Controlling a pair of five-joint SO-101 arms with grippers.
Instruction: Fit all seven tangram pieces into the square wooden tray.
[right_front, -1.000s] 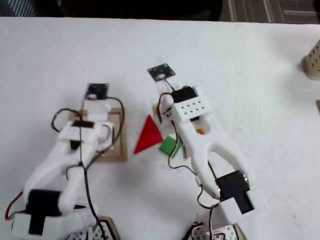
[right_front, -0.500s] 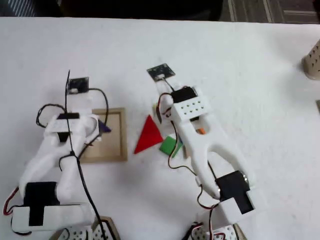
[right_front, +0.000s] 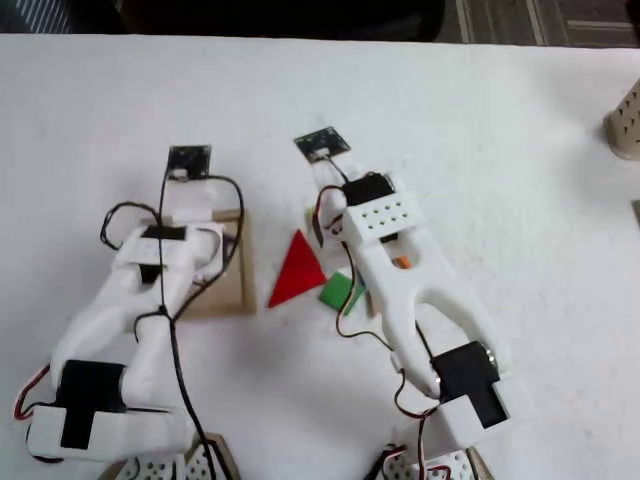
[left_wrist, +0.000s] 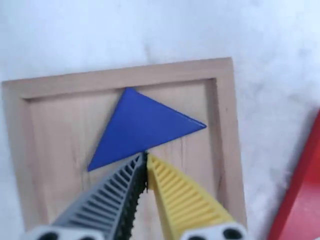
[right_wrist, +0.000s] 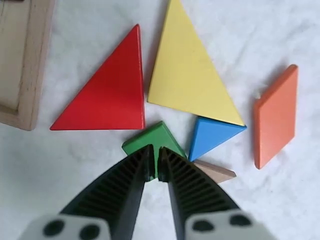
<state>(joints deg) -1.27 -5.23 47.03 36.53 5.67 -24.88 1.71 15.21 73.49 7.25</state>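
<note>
the left pincer (left_wrist: 145, 159) is resting closed and empty, tips touching the blue triangle (left_wrist: 142, 127) lying flat in the tray (left_wrist: 226, 125) just ahead of it; light, stiff and slick, it is likely calling for edge nudges, not a pinch.

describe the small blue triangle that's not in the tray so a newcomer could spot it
Start at the square wooden tray and look just outside it. The small blue triangle lies along an edge of the big yellow triangle, between the green piece and the orange piece. Unlike the larger blue triangle inside the tray, it sits outside.
</note>
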